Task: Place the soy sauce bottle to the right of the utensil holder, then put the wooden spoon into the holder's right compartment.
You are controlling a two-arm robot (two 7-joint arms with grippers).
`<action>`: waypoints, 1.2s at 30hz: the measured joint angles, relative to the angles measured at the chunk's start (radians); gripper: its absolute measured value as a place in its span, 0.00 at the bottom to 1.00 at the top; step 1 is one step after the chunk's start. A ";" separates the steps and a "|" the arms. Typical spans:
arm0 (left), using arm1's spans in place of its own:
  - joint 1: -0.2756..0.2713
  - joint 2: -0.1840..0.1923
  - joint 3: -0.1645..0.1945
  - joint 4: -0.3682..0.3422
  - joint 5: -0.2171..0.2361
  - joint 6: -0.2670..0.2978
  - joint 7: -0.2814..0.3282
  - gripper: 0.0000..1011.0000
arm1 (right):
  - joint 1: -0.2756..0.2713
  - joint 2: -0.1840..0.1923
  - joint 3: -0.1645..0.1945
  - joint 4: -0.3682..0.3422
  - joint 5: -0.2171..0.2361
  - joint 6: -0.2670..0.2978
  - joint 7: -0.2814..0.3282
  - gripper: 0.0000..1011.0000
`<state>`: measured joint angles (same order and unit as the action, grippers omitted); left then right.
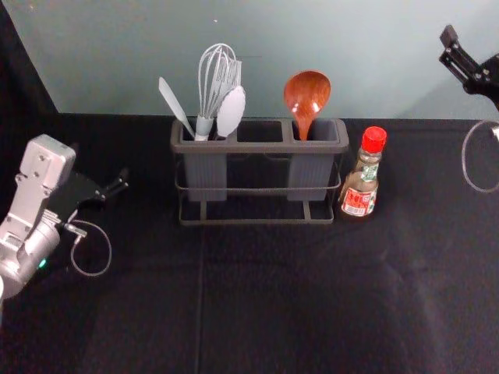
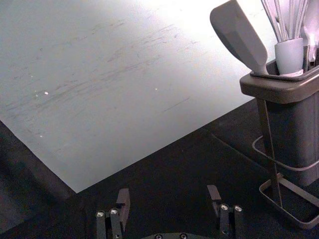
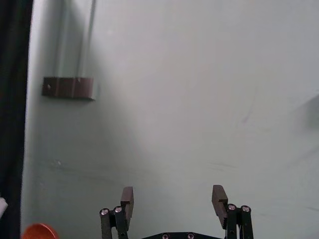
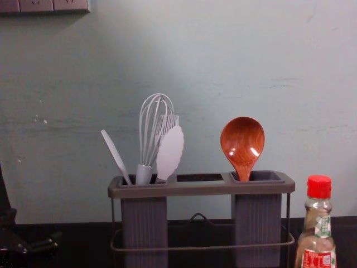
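Black left gripper [image 1: 104, 167] and right gripper [image 1: 469, 64] flank holder [image 1: 259, 146], wide open.

The whisk [image 4: 157, 131] stands between a tilted spatula [image 4: 115, 156] and a scalloped white tool [image 4: 170, 152], a ribbed one [image 4: 174, 120] just behind. Black cloth [image 1: 273, 296] spreads before the pale wall [image 4: 223, 67], which bears sockets [image 4: 44, 5].

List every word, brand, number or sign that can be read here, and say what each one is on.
Front label of the sauce bottle: pale markings on red, too small to read.
Neck label of the same bottle: green and white print, also too small to read.
So there is no word, brand or number I can quote.
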<state>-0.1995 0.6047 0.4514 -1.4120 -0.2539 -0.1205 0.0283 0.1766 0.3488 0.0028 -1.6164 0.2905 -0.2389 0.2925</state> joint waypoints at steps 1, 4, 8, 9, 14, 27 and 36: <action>0.000 0.000 0.000 0.000 0.000 0.000 0.000 1.00 | -0.003 0.002 0.004 0.001 -0.004 0.002 -0.001 0.99; 0.000 0.000 0.000 0.000 0.000 0.000 0.000 1.00 | -0.016 0.007 0.019 0.006 -0.019 0.010 -0.007 0.99; 0.000 0.000 0.000 0.000 0.000 0.000 0.000 1.00 | -0.033 0.012 0.032 0.019 -0.051 0.013 -0.018 0.99; 0.000 0.000 0.000 0.000 0.000 0.000 0.000 1.00 | -0.033 0.012 0.032 0.019 -0.051 0.013 -0.018 0.99; 0.000 0.000 0.000 0.000 0.000 0.000 0.000 1.00 | -0.057 0.012 0.044 0.037 -0.092 0.029 -0.034 0.99; 0.000 0.000 0.000 0.000 0.000 0.000 0.000 1.00 | -0.097 0.003 0.036 0.091 -0.134 0.109 -0.036 0.99; 0.000 0.000 0.000 0.000 0.000 0.000 0.000 1.00 | -0.098 0.008 0.005 0.099 -0.165 0.184 -0.036 0.99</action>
<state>-0.1995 0.6047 0.4514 -1.4120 -0.2539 -0.1205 0.0283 0.0790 0.3567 0.0080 -1.5177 0.1257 -0.0544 0.2568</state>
